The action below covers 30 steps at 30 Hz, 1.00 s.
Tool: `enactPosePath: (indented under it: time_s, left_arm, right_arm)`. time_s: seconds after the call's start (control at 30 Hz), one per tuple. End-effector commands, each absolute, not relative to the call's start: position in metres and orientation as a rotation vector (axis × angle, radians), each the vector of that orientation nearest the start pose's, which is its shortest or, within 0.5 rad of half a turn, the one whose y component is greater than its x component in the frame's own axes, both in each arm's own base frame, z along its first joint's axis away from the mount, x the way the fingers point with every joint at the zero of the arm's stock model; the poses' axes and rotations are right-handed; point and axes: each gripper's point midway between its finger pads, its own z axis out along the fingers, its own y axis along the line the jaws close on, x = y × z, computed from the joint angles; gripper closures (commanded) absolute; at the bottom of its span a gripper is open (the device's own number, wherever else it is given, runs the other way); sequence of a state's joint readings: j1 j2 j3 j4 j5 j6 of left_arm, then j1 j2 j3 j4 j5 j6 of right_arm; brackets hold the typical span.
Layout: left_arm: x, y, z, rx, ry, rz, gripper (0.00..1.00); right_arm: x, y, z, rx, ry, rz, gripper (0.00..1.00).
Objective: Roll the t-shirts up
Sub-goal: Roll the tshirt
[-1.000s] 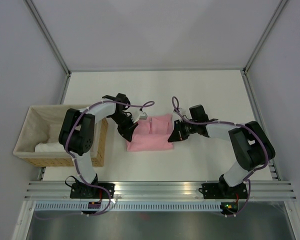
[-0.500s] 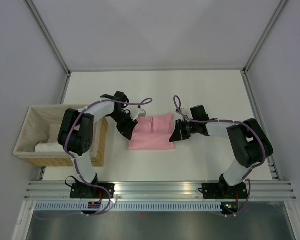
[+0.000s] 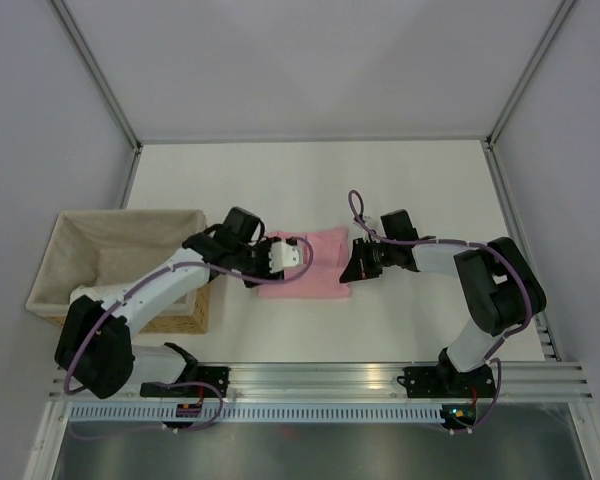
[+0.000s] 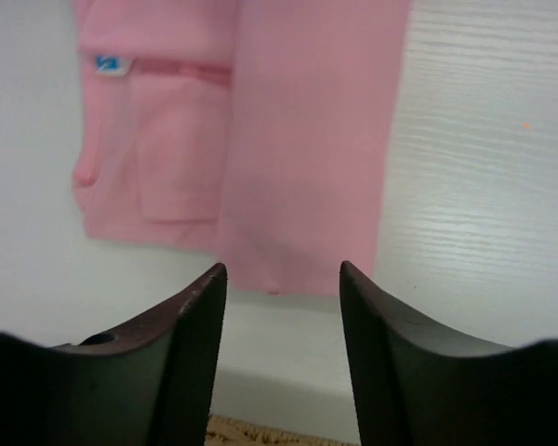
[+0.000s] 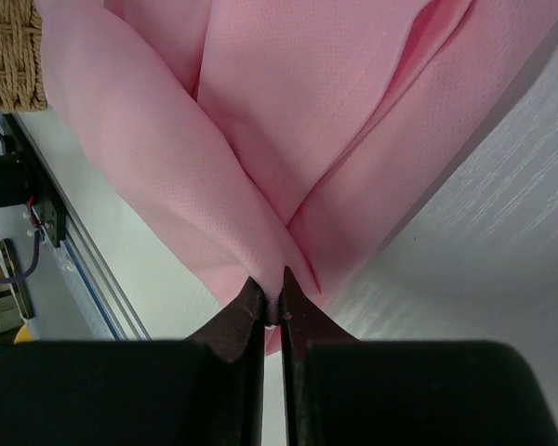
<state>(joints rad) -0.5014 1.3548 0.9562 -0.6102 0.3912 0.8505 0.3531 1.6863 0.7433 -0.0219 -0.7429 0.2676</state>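
The folded light-pink soft-fabric t-shirt (image 3: 318,266) is lying on the white table (image 3: 280,180) between both arms, the right gripper (image 5: 272,302) pinching its right edge with nearly closed jaws, the left gripper (image 4: 281,279) hovering half open over its left end, holding nothing.

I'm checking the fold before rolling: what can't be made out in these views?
Left part of the t-shirt: top view, under the left gripper.
Print on the label: left wrist view, blurred.
Middle of the near side of the basket: top view, under the left arm.
Fabric inside the right gripper: right wrist view, hidden by its fingers.
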Motion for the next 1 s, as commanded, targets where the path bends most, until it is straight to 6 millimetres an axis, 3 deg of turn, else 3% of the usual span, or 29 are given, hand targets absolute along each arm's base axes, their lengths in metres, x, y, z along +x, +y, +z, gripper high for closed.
enactPosePath:
  time_s: [0.0,0.03,0.1,0.17,0.3,0.43,0.7,0.8,0.83,0.9,0.93,0.97]
  left_arm:
    - [0.265,-0.192,0.093,1.818,1.635,-0.122,0.41]
    - [0.257,-0.189,0.083,1.84,1.635,-0.128,0.36]
    - [0.251,-0.192,0.082,1.879,1.56,-0.114,0.27]
    - [0.245,-0.194,0.073,1.905,1.498,-0.08,0.24]
    - [0.242,-0.188,0.051,1.986,1.423,-0.001,0.24]
    - [0.24,-0.185,0.034,2.017,1.457,-0.002,0.29]
    - [0.241,-0.179,0.014,2.04,1.546,0.006,0.64]
    - [0.24,-0.18,0.014,2.034,1.571,-0.014,0.84]
    - [0.237,-0.179,0.013,2.035,1.593,-0.033,0.97]
    - [0.235,-0.186,0.021,2.022,1.596,-0.098,0.98]
    - [0.232,-0.183,0.022,2.002,1.645,-0.14,0.98]
    - [0.234,-0.192,0.032,1.969,1.642,-0.209,0.98]
  right_arm:
    - [0.273,0.231,0.038,-0.376,2.499,1.162,0.9]
    - [0.272,0.231,0.036,-0.37,2.507,1.161,0.9]
    - [0.275,0.232,0.036,-0.374,2.491,1.162,0.9]
    - [0.276,0.232,0.035,-0.378,2.489,1.16,0.9]
    - [0.276,0.233,0.033,-0.384,2.491,1.164,0.89]
    - [0.276,0.231,0.03,-0.403,2.497,1.156,0.83]
    - [0.278,0.225,0.046,-0.494,2.47,1.096,0.65]
    - [0.289,0.213,0.07,-0.634,2.374,0.944,0.57]
    - [0.294,0.207,0.075,-0.658,2.355,0.872,0.55]
    - [0.299,0.194,0.089,-0.801,2.252,0.725,0.54]
    - [0.298,0.185,0.086,-0.827,2.241,0.655,0.54]
    - [0.297,0.184,0.097,-0.888,2.171,0.612,0.52]
